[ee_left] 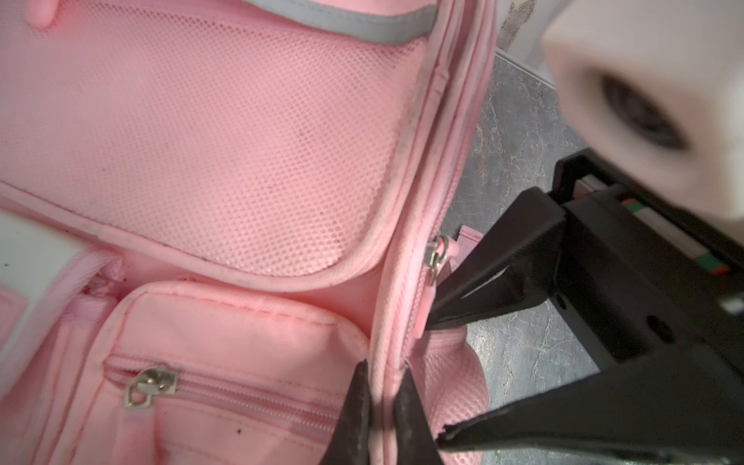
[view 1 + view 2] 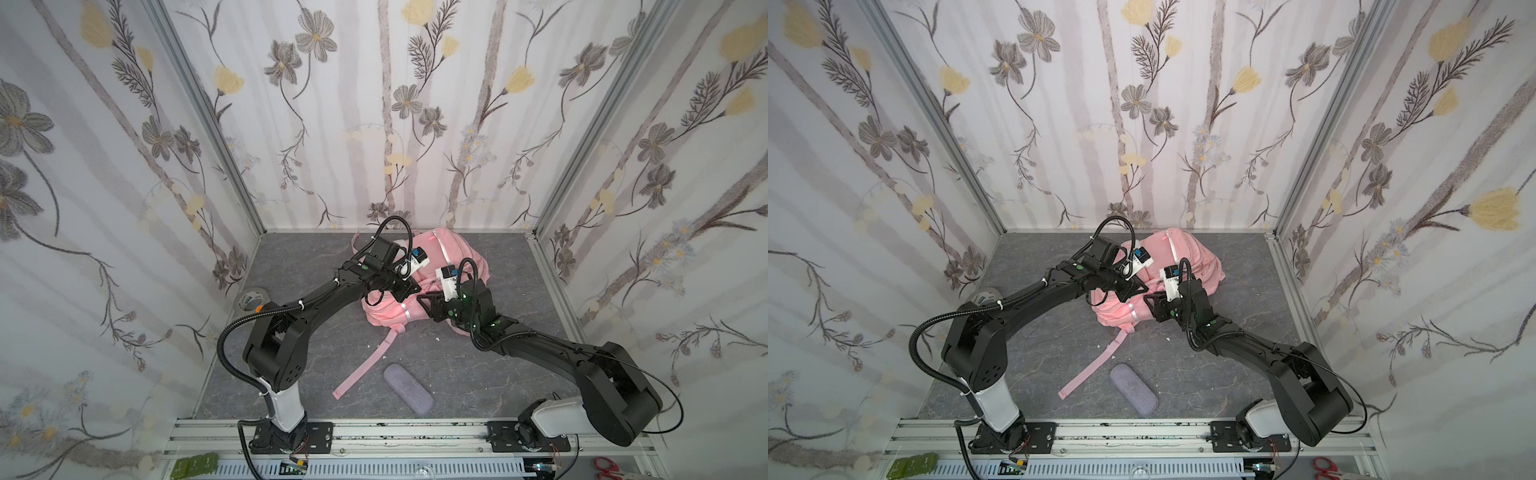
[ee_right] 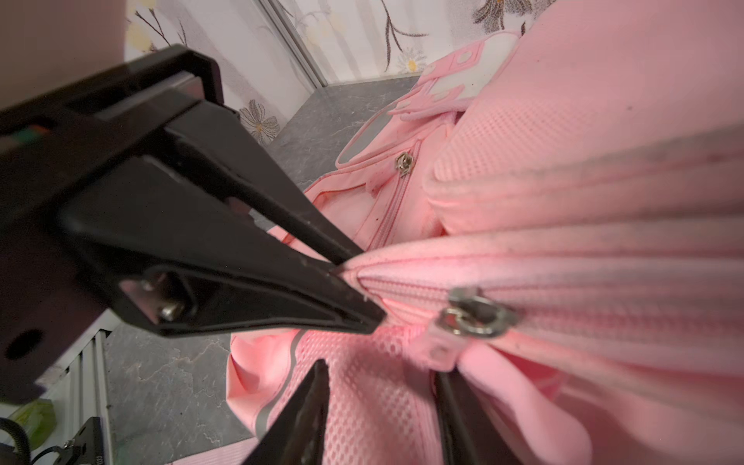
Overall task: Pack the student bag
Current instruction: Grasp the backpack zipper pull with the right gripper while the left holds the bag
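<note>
Left wrist view | student bag (image 1: 241,141) soft, pink, bumpy mesh | left jaws pinch its seam | right jaws apart | bag edges cut off

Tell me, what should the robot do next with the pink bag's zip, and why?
Probably close the open right fingers on the small pink zip tab near their tips. The left fingers pinch the large soft pink fabric backpack by the seam beside that zip, bracing it for pulling.
</note>
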